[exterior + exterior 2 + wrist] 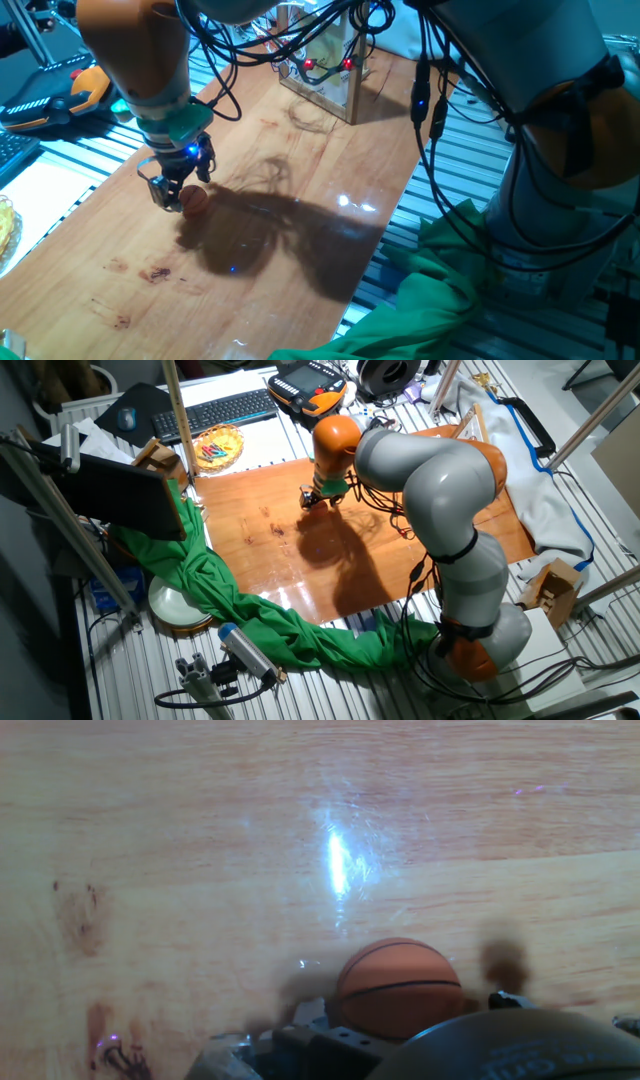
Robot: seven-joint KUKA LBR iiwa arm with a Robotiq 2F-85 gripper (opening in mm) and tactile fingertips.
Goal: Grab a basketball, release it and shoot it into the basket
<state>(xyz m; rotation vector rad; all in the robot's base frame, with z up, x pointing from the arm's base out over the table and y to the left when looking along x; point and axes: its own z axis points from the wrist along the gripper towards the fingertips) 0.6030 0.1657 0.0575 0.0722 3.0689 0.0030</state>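
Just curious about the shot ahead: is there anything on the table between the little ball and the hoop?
No. In one fixed view, only bare wood lies between the ball at the gripper and the hoop.

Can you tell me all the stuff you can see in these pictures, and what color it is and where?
basketball: one, orange with dark seams, on the wooden table by the gripper
basket: one, on an upright panel with a wooden edge, at the table's far end
wooden table: one, brown and shiny, in the middle
green cloth: one, draped along the table's edge
keyboard: one, black, beyond the table
bowl: one, yellowish with colourful bits inside, beside the keyboard
orange-and-black pendant: one, next to the keyboard
gripper: one, dark, low over the table at the ball; it is open, not gripping
arm: one, grey and orange
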